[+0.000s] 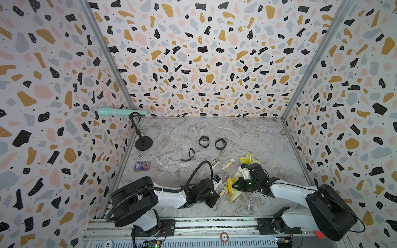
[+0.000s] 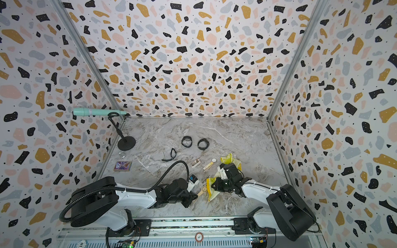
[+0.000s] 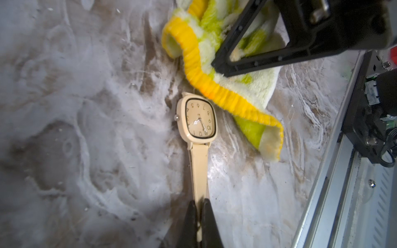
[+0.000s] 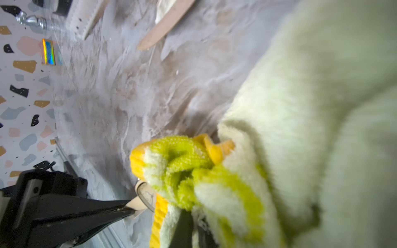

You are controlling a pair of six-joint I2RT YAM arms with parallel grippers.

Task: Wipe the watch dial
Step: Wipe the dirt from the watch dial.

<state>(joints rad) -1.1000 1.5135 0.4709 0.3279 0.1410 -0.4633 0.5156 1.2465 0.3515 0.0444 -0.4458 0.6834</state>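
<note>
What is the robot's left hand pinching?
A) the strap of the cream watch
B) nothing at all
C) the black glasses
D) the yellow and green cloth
A: in the left wrist view the left gripper has its jaws shut on the cream strap of the watch, while the yellow-green cloth is held by the right gripper.

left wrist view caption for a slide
Left gripper pinches cream watch by its strap; yellow-green cloth reaches its case.
</note>
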